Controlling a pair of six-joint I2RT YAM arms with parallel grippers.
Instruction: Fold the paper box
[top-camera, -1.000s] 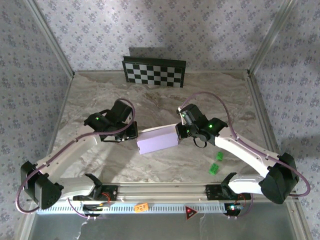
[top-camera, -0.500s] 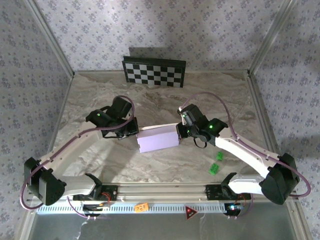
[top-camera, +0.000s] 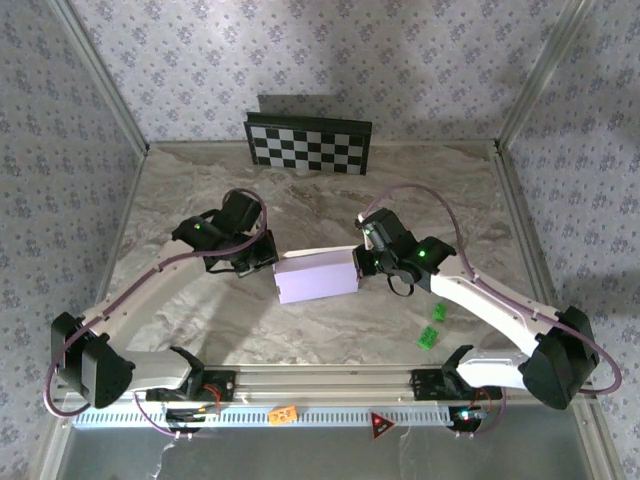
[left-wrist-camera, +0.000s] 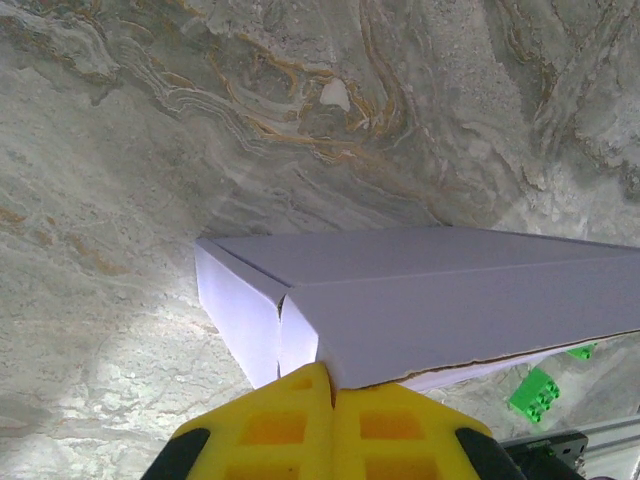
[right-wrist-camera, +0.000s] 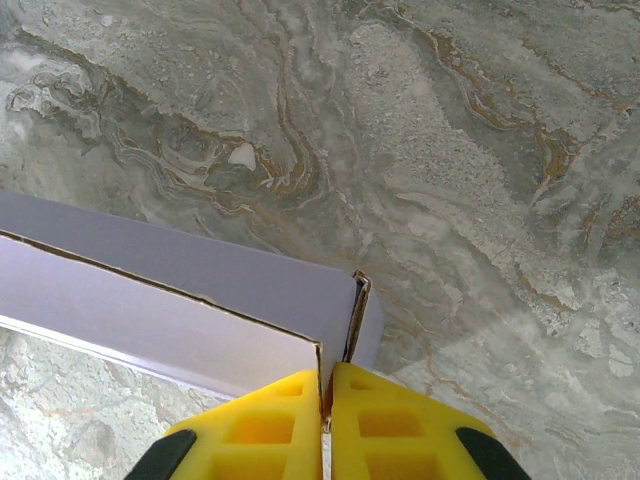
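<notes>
The paper box (top-camera: 318, 277) is a folded, long lavender shape held between both arms at mid-table. In the left wrist view the box (left-wrist-camera: 450, 300) runs off to the right, and its near corner meets the seam of my left gripper (left-wrist-camera: 333, 385), whose yellow fingers are shut on the cardboard edge. The left gripper (top-camera: 265, 257) sits at the box's left end. My right gripper (right-wrist-camera: 326, 385) is shut on the thin end wall of the box (right-wrist-camera: 200, 290), whose raw edge runs into the seam between the fingers. From above, the right gripper (top-camera: 362, 262) is at the box's right end.
A black-and-white checkerboard panel (top-camera: 308, 143) leans on the back wall. Two small green pieces (top-camera: 438, 312) (top-camera: 428, 337) lie on the marble near the right arm; one of them, a green piece (left-wrist-camera: 540, 392), peeks out below the box. An orange tag (top-camera: 283, 411) sits on the front rail.
My left gripper has shifted slightly back, closing up to the box's left end. The box has turned slightly. The right arm has barely moved.
</notes>
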